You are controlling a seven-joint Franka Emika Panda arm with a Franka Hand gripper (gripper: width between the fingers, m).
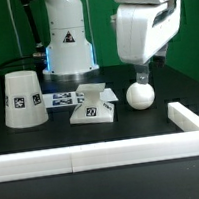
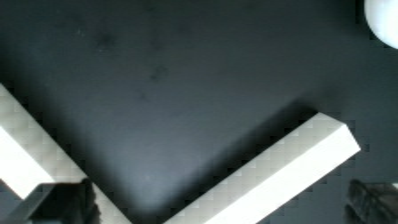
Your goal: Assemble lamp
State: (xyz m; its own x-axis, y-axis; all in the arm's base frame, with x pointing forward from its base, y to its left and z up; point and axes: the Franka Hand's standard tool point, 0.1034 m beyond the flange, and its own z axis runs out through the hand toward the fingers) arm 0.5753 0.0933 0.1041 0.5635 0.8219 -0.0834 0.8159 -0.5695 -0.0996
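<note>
The white cone-shaped shade (image 1: 23, 99) stands at the exterior view's left. The low angular base (image 1: 93, 106) lies in the middle. The ball-shaped bulb (image 1: 140, 95) rests on the table at the exterior view's right of the base. My gripper (image 1: 142, 71) hangs well to the front of the bulb without touching it. In the wrist view my gripper (image 2: 214, 205) is open and empty, its dark fingertips (image 2: 54, 205) spread wide at the picture's edge. Only a sliver of the bulb (image 2: 386, 20) shows in a corner there.
The marker board (image 1: 62, 97) lies behind the base, in front of the arm's pedestal (image 1: 66, 46). A white rail (image 1: 94, 154) runs along the table's front and a short one (image 1: 190, 117) at the exterior view's right. Both rails (image 2: 294, 160) show as a V in the wrist view.
</note>
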